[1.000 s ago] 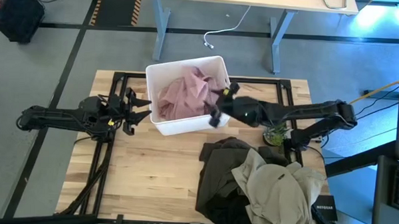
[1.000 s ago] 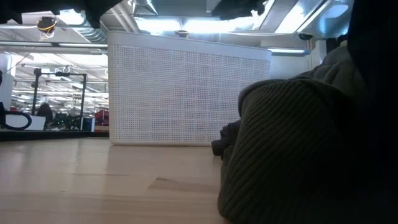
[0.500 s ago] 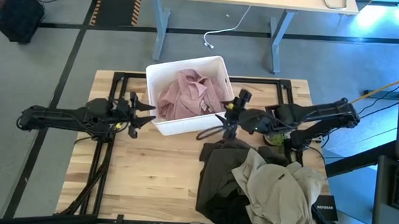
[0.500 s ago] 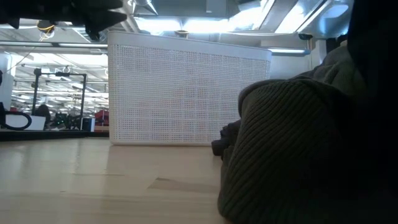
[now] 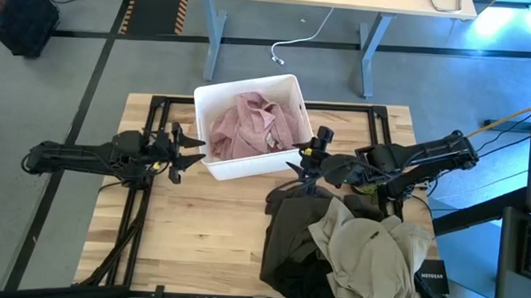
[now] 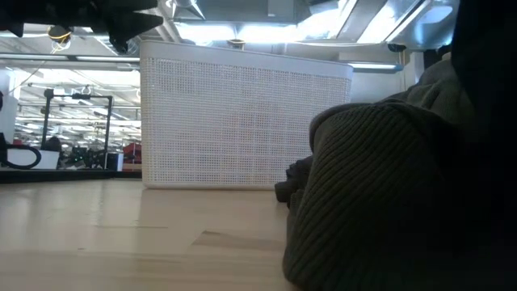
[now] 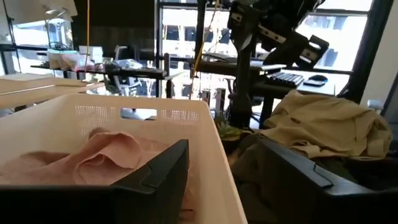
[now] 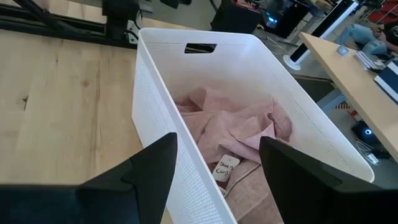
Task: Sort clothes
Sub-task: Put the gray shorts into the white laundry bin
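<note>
Right gripper (image 5: 302, 164) wide, empty, frame centre beside bin (image 5: 213, 167); pink garment (image 5: 249, 126) already inside, pile (image 5: 351, 245) awaits

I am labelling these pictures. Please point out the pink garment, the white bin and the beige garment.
pink garment (image 5: 249, 126), high view, on the middle of its crumpled cloth inside the bin.
white bin (image 8: 151, 93), right wrist view, on its perforated side wall.
beige garment (image 5: 368, 245), high view, on its middle, atop the clothes pile.
</note>
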Controlling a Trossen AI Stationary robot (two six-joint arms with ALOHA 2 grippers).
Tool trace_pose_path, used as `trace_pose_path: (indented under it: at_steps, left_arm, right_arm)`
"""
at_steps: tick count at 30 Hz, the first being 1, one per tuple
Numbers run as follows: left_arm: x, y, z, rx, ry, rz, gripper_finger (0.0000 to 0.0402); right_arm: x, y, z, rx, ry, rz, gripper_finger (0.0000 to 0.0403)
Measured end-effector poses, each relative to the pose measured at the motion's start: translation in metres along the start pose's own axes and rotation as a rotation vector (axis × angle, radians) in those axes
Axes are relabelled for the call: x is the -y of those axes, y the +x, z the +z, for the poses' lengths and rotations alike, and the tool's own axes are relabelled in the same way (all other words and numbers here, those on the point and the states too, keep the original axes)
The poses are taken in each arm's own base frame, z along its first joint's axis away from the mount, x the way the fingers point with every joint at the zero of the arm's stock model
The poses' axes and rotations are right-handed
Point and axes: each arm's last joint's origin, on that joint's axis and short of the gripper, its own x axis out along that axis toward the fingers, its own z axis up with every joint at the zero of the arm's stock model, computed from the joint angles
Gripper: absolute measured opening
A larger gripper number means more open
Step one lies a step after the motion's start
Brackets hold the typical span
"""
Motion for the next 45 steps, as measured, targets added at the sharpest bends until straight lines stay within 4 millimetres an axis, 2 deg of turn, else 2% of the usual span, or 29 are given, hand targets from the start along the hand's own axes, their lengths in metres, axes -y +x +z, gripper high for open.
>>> trace_pose_path:
  at_steps: [6, 15, 18, 24, 29, 35, 45]
  left_arm:
    - [0.003, -0.013, -0.003, 0.077, 0.087, -0.163, 0.0184]
    - [-0.003, -0.039, -0.025, 0.206, 0.009, -0.137, 0.0184]
    - [-0.004, -0.040, -0.039, 0.181, -0.009, -0.114, 0.0184]
    - [-0.006, -0.038, -0.053, 0.175, -0.031, -0.063, 0.0184]
    - [-0.006, -0.038, -0.056, 0.150, -0.054, -0.064, 0.0184]
    - [-0.006, -0.037, -0.063, 0.067, -0.084, -0.060, 0.0184]
    - [-0.008, -0.035, -0.070, 0.122, -0.079, -0.007, 0.0184]
  right_arm:
    - [0.001, -0.002, -0.002, -0.017, 0.002, 0.005, 0.0246]
    - [0.005, -0.008, -0.008, -0.058, 0.045, 0.039, 0.0246]
    - [0.003, -0.008, -0.011, -0.088, 0.050, 0.098, 0.0246]
    - [-0.002, -0.005, -0.018, -0.126, 0.054, 0.152, 0.0246]
    - [-0.014, -0.007, -0.024, -0.135, 0.026, 0.188, 0.0246]
    - [-0.032, -0.021, -0.027, -0.111, 0.010, 0.200, 0.0246]
    - [-0.045, -0.035, -0.028, -0.067, -0.038, 0.161, 0.0246]
